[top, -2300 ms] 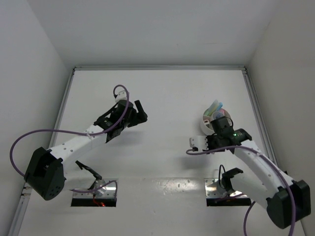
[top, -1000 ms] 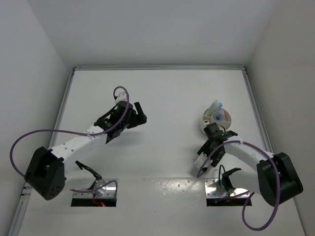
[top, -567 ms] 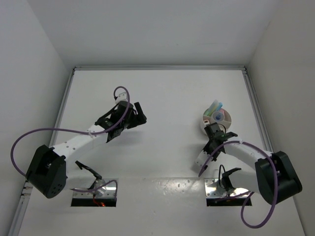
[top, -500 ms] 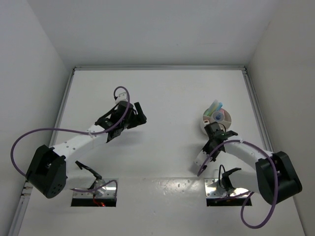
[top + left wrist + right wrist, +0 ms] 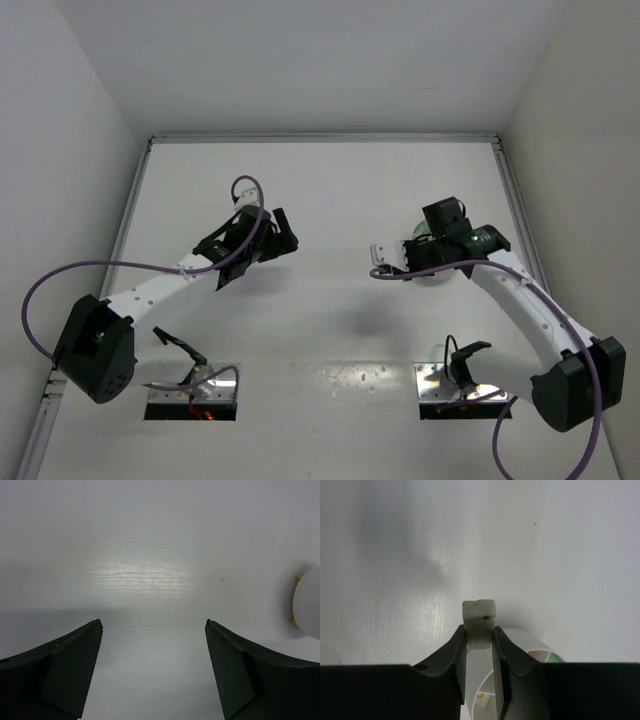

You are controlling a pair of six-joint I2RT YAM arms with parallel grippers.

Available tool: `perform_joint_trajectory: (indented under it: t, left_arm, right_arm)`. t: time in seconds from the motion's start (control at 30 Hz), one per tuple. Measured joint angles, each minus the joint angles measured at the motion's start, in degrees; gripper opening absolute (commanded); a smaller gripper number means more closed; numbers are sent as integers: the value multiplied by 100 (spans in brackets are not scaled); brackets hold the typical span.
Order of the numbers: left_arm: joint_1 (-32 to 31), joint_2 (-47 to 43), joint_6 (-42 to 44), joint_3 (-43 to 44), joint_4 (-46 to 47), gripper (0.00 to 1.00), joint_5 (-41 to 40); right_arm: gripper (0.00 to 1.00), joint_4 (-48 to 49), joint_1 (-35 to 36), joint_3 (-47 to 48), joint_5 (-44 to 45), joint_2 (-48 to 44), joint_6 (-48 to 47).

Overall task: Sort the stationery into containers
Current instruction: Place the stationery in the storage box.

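Observation:
My right gripper (image 5: 479, 627) is shut on a small tan-white block (image 5: 479, 611), which sticks out past the fingertips. It hangs over the near rim of the round white tub (image 5: 527, 646); pink, green and yellow pieces show between the tub's dividers. In the top view the right gripper (image 5: 443, 216) covers most of the tub (image 5: 432, 273), hiding the sticks inside. My left gripper (image 5: 285, 229) is open and empty over bare table at centre left. In the left wrist view its jaws (image 5: 152, 622) stand wide apart, and the tub (image 5: 308, 602) shows at the right edge.
White walls close the table at the back and on both sides. Two metal base plates (image 5: 190, 390) (image 5: 450, 385) sit at the near edge. Purple cables loop from both arms.
My right arm has risen from low on the table in front of the tub and swung back over the tub. The left arm has barely moved.

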Motion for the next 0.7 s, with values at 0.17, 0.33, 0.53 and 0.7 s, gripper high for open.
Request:
perform_joint_trajectory:
  t: [0.17,0.33,0.53,0.7]
  left_arm:
    - [0,0,2,0,2,89,20]
    - [0,0,0,0,7,89,68]
    - [0,0,0,0,57,89,133]
    - [0,-7,2,-20,107,89,157]
  right_arm:
    - [4,-144,0,214,772,-413,1064]
    - [4,-330,0,223,2068,-758,1674]
    - [5,-382,-4,-24,3309,-737,2028]
    - [6,-251,-4,-535,3967,-601,1963]
